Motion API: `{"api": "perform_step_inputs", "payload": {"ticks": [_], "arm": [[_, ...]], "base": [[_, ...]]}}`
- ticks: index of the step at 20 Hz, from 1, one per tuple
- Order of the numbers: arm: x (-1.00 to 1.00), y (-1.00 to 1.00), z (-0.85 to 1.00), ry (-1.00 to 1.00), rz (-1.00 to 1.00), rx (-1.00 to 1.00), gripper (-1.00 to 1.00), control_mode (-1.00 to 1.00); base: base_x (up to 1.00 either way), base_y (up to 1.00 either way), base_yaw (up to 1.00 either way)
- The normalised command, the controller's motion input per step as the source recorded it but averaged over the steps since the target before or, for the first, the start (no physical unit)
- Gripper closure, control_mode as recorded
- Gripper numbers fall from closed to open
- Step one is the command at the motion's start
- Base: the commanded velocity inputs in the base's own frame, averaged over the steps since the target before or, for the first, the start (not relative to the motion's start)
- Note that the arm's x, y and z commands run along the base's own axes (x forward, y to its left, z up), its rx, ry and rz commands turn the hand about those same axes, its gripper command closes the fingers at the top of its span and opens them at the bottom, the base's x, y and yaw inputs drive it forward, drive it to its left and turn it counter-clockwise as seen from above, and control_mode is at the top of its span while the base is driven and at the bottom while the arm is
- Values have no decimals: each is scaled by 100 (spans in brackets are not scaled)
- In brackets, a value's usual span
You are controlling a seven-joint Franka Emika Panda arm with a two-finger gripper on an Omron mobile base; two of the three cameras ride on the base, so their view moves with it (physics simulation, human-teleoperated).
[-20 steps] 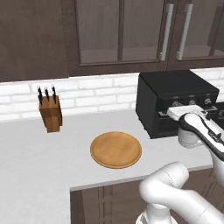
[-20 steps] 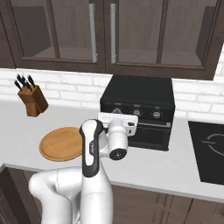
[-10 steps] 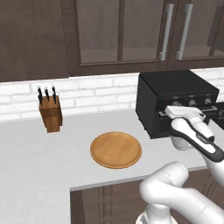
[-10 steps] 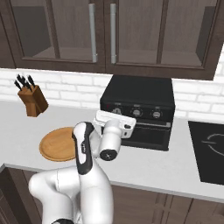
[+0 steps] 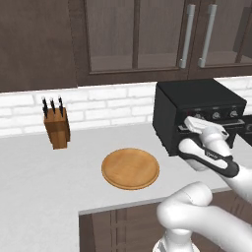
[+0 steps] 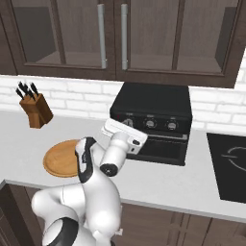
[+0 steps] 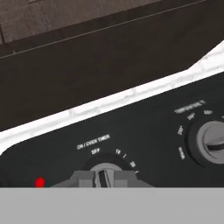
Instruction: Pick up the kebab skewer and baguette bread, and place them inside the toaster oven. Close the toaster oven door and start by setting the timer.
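Note:
The black toaster oven point(image 5: 197, 103) point(image 6: 153, 103) stands on the counter against the brick wall, and its door point(image 6: 163, 146) is closed. My gripper point(image 5: 191, 122) point(image 6: 126, 124) point(image 7: 103, 179) is pressed to the left end of the knob row. It is shut on the timer knob point(image 7: 103, 174), with the knob's ridge between the fingertips. A red light point(image 7: 40, 182) glows to the knob's left, and another knob point(image 7: 212, 142) sits to its right. The kebab skewer and the baguette bread are out of view.
A round wooden plate point(image 5: 130, 168) point(image 6: 60, 157) lies on the counter left of the oven. A knife block point(image 5: 56, 128) point(image 6: 36, 109) stands further left by the wall. A black cooktop point(image 6: 230, 166) is to the oven's right. Dark cabinets hang overhead.
My hand has stayed at the knob row while the wrist rolled and the forearm swung lower. The oven, plate and knife block have not moved.

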Motion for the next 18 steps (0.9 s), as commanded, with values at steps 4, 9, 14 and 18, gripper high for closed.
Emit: {"api": "perform_step_inputs", "payload": {"ticks": [4,9,14,18], "arm": [[-2,-13,0,0,-10,15,100,-100],[-5,-8,0,0,-10,14,100,-100],[-10,-6,0,0,-9,17,100,-100],[-18,0,0,0,-10,16,100,-100]], "base": [[0,0,0],[0,0,0],[0,0,0],[0,0,0]]}}
